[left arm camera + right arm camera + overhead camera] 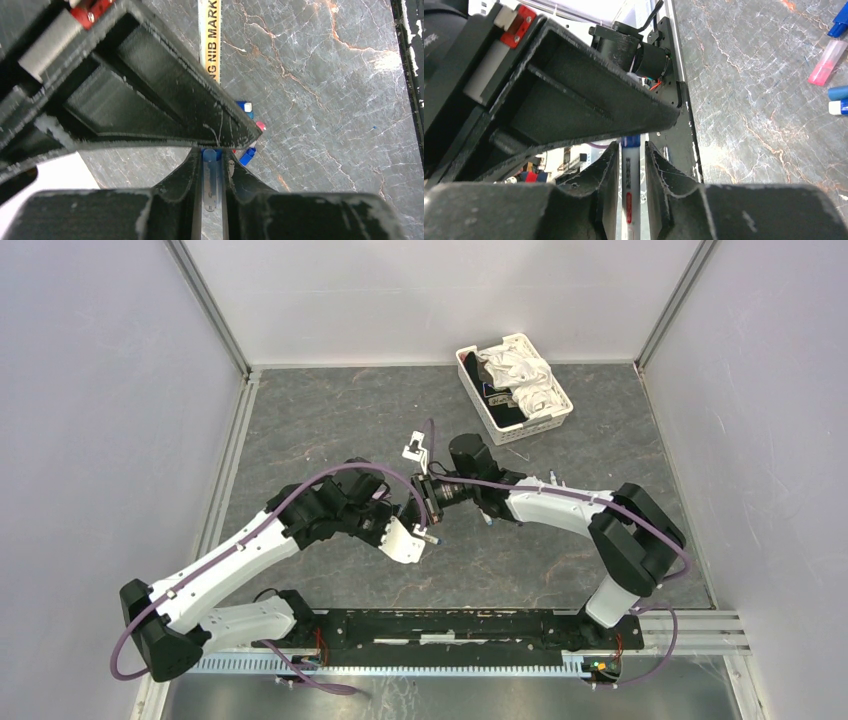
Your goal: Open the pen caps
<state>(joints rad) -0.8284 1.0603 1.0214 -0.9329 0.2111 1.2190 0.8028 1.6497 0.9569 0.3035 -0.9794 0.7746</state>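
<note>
Above the veined grey stone-look table point(330, 420), at centre, both matte black claws clamp one slim white pen point(631, 187): left gripper point(212, 165) on its blue end, right gripper point(631, 150) on the barrel, lettered "NIB MARK".

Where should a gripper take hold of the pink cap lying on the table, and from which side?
Grip the pink cap across its narrow width at mid-length, coming down from above. It lies flat on the table, apart from the blue pieces beside it, leaving its long sides free.
</note>
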